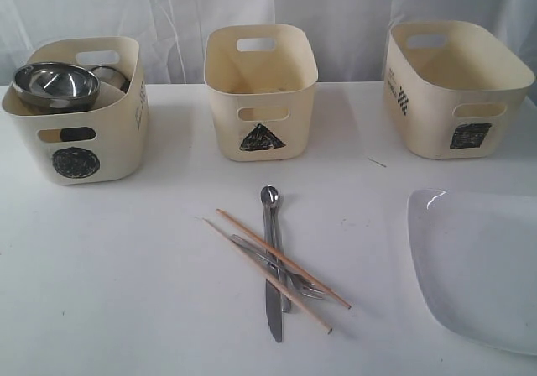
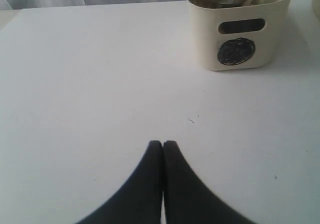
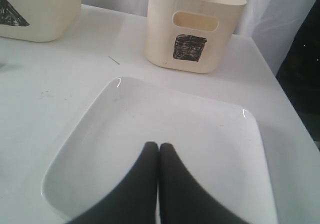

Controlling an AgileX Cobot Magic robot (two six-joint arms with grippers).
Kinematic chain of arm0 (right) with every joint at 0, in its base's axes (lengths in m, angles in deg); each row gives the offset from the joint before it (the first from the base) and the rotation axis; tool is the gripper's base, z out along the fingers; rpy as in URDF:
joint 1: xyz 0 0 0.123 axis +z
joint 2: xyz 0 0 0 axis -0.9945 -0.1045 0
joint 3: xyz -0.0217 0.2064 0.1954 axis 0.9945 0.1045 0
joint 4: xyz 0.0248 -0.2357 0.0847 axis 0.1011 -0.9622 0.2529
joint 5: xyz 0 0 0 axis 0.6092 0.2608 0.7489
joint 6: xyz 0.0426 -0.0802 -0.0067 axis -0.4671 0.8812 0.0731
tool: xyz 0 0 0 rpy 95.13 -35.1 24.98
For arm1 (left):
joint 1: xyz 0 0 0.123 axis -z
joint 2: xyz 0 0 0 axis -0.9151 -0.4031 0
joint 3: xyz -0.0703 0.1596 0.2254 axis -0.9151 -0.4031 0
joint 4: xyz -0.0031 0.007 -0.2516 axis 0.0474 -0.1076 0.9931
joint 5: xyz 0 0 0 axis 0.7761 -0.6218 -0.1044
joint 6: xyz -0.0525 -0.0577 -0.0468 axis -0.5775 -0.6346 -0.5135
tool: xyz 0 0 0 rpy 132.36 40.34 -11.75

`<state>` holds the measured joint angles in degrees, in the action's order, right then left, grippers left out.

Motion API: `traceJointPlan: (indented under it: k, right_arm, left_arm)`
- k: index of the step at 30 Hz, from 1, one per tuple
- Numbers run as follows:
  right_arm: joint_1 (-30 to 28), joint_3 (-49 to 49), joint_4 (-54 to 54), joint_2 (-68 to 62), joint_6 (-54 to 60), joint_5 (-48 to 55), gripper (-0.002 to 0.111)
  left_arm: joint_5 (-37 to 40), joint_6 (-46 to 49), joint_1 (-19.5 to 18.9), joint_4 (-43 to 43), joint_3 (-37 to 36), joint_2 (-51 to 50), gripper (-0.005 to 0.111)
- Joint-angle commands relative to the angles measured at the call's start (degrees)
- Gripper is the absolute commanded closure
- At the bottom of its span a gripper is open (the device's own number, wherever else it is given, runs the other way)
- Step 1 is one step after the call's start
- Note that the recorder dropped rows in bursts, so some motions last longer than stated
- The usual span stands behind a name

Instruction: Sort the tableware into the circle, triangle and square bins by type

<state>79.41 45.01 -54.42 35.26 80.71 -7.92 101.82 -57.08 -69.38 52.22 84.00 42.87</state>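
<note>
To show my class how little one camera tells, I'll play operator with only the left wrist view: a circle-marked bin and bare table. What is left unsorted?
Observer: In front of the triangle bin lie a spoon, knife and fork, with two chopsticks crossing over them.
Operator: Anything else out?
Observer: A white plate lies on the exterior view's right, in front of the square bin.
Operator: And the right tool?
Observer: The right tool is shut, holds nothing and points toward that plate.
</note>
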Motion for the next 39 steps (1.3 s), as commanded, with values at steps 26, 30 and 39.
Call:
traceJointPlan:
  k: [26, 30, 39]
  right_arm:
    - [0.0, 0.1, -0.4, 0.2, 0.1, -0.7, 0.108]
    - [0.0, 0.1, -2.0, 0.2, 1.0, -0.7, 0.108]
    - [0.0, 0.1, 9.5, 0.2, -7.4, -27.9, 0.108]
  left_arm:
    - [-24.4, 0.4, -0.1, 4.4, -26.7, 1.6, 0.107]
    - [-24.2, 0.4, -0.1, 4.4, -26.7, 1.6, 0.107]
    - [-24.1, 0.4, -0.1, 4.2, -26.7, 1.6, 0.107]
